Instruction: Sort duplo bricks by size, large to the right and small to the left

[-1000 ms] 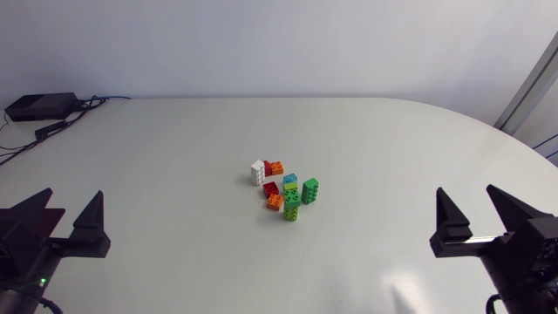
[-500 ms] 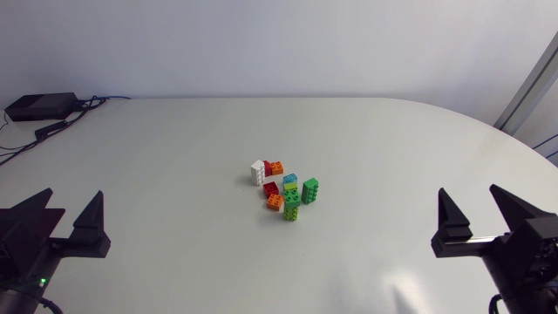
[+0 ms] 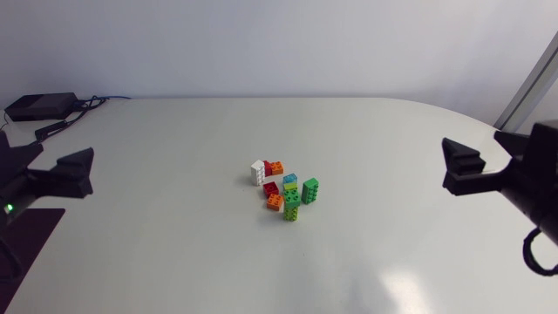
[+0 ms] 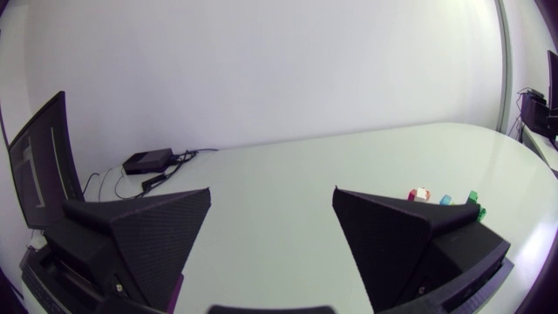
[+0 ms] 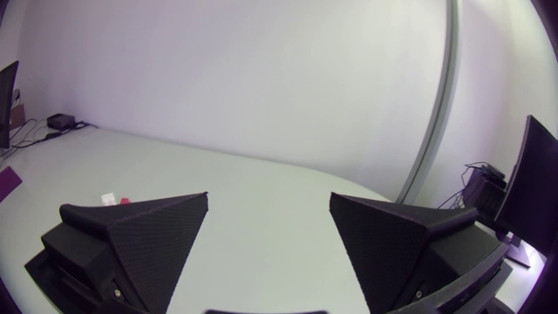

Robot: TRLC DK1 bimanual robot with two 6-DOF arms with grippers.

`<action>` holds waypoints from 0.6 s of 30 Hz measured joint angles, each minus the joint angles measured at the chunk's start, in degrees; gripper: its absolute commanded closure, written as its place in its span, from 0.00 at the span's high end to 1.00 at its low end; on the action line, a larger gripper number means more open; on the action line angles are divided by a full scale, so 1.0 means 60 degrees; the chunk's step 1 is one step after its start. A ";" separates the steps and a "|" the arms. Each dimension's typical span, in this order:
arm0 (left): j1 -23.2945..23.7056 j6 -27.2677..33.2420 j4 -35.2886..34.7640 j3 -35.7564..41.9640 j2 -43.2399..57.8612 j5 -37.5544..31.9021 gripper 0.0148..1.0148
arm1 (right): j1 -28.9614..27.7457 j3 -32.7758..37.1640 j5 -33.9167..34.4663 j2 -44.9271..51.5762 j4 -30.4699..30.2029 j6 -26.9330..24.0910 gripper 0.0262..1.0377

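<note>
The duplo bricks (image 3: 284, 189) sit bunched on the counter (image 3: 392, 244) at the centre of the frame, well apart from the left arm (image 3: 22, 187) at the left edge and the right arm (image 3: 527, 174) at the right edge, both with jaws spread wide, empty.

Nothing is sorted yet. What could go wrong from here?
The bricks sit packed in one pile, so a grasp on one may shove its neighbours. The green bricks stand tall and could topple if bumped. The left gripper and right gripper, both open, must work the same pile, so they might collide.
</note>
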 measured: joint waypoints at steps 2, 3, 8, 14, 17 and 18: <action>-0.0069 0.0000 -0.1304 0.1249 0.0878 0.0000 0.96 | 0.0302 0.0885 -0.0204 0.0929 -0.0929 0.0102 0.97; -0.0098 0.0000 -0.1960 0.1807 0.1268 0.0000 0.96 | 0.0539 0.1257 -0.0226 0.1384 -0.1388 0.0160 0.97; -0.0324 0.0255 -0.4783 0.3789 0.2648 0.0000 0.96 | 0.2065 0.2958 0.0000 0.4109 -0.3861 0.0244 0.94; -0.0383 0.0390 -0.5355 0.4003 0.2998 0.0000 0.96 | 0.3209 0.4386 0.0146 0.6856 -0.4696 0.0353 0.94; -0.0386 0.0393 -0.5359 0.4003 0.3016 0.0000 0.96 | 0.3577 0.4878 0.0175 0.7785 -0.4666 0.0353 0.95; -0.0386 0.0393 -0.5359 0.4000 0.3016 0.0000 0.96 | 0.3705 0.5071 0.0175 0.8094 -0.4699 0.0390 0.95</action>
